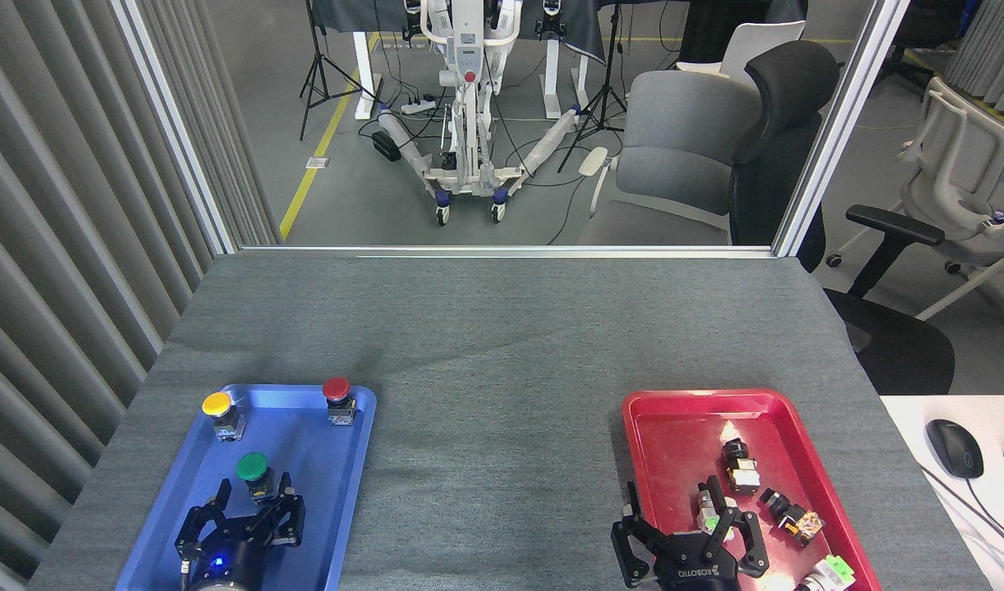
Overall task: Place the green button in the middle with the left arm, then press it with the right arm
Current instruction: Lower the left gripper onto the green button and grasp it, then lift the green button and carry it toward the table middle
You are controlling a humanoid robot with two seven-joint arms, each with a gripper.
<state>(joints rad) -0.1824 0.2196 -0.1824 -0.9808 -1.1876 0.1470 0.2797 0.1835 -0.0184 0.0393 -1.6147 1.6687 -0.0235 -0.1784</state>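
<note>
The green button stands upright in the blue tray, in the tray's middle. My left gripper is open just on the near side of the button, with one fingertip to the left of its base and one to the right. The fingers do not grip it. My right gripper is open low over the near end of the red tray. The grey felt tabletop lies between the two trays.
A yellow button and a red button stand at the far end of the blue tray. Several small switch parts lie in the red tray. A mouse sits on a white desk at the right.
</note>
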